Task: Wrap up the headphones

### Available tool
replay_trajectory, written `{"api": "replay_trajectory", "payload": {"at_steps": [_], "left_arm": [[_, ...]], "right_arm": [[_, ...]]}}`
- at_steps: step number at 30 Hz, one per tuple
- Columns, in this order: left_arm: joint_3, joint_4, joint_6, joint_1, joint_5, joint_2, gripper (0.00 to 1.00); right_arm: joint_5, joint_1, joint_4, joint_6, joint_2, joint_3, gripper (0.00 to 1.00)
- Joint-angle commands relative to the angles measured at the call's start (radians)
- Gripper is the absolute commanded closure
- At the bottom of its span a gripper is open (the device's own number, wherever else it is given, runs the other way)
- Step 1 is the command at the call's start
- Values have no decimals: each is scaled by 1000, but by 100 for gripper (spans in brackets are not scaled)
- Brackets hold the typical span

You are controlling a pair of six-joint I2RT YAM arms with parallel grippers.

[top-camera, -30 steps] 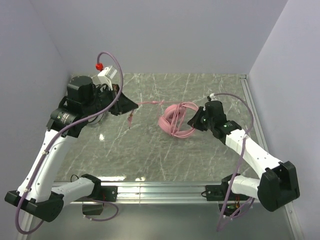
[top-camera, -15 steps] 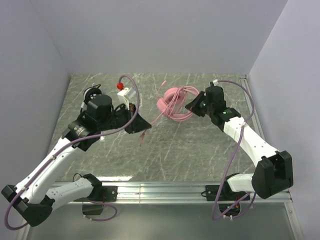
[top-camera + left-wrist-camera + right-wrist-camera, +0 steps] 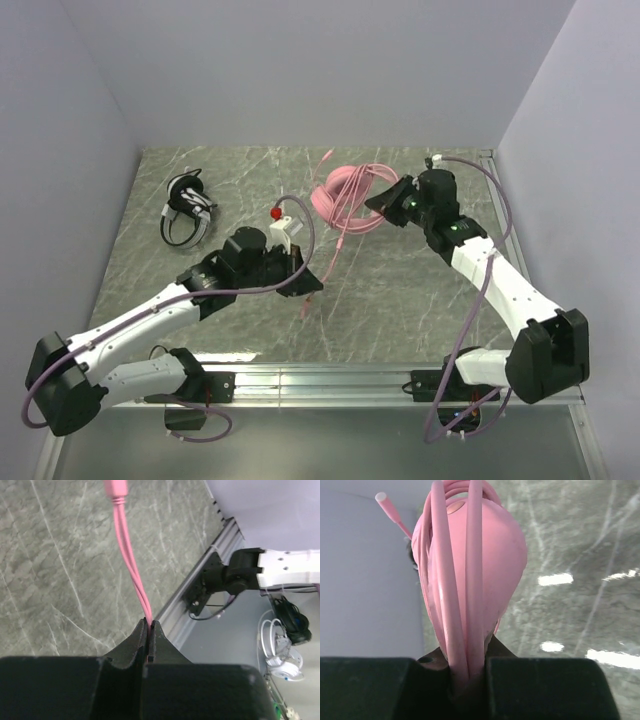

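L pincer [image 3: 149,626] clenched on pink cable [image 3: 131,565], approx mid-bench [image 3: 420,300], twd near edge. R pincer [image 3: 385,205] grasping pink headphones [image 3: 348,198] w/ cable loops, nr far edge, right of centre. Black-and-white headphones [image 3: 188,208] lie nr far-left corner.

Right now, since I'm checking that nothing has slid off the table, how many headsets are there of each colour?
Pink headset: 1
Black-and-white headset: 1
Total: 2

pink headphones [image 3: 350,195] | pink cable [image 3: 131,565] | black-and-white headphones [image 3: 187,207] | grey veined table [image 3: 400,290]
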Motion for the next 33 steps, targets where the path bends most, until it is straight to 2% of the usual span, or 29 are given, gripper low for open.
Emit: {"api": "replay_trajectory", "payload": {"at_steps": [1,9,18,22,24,32,33], "left_arm": [[-56,175,-51,-14,-38,21,100],[-213,517,-109,-23,-122,75,100],[-354,908,-149,-60,-340,144,100],[-348,1046,-150,-87,-389,256,100],[-336,1132,-155,-97,-389,345,100],[-259,1382,-146,-189,-529,632,100],[-256,1451,-160,-198,-547,656,100]], "right_arm": [[-40,-13,226,65,-95,4,100],[-145,-18,308,142,-181,-71,100],[-202,-16,492,309,-282,-268,100],[-182,-13,593,386,-353,-374,100],[-175,-13,604,410,-371,-407,100],[-129,-5,688,495,-436,-510,100],[-114,-7,688,508,-444,-519,100]]}}
